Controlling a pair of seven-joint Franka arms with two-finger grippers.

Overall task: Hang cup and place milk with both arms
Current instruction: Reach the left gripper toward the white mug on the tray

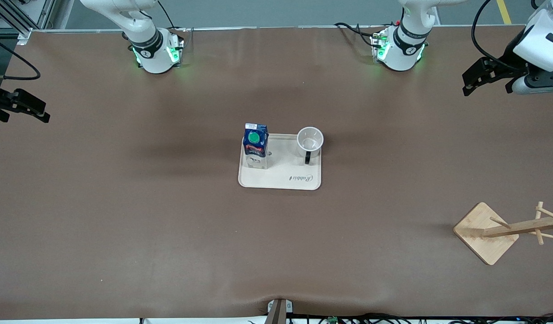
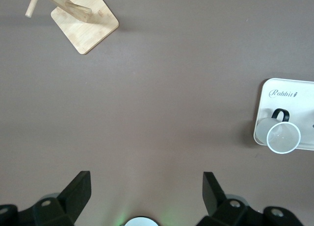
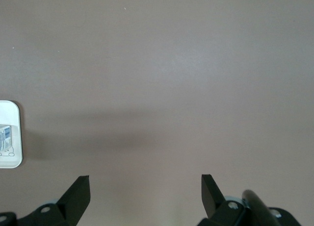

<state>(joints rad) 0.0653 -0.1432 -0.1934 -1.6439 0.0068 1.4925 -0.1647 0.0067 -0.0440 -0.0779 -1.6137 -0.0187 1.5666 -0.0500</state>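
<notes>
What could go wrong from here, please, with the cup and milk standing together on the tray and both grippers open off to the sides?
1. The milk is tall and narrow; a nudge from the right gripper could topple it on the tray.
2. The cup shows only a small black handle; a poor grip by the left gripper could make hooking it onto the wooden rack awkward.
3. Cup and milk stand close, so both arms reaching together might clash.

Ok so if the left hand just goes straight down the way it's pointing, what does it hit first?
Probably just the bare table. The left hand hangs open over it, with the cup and wooden rack well off to either side.
</notes>
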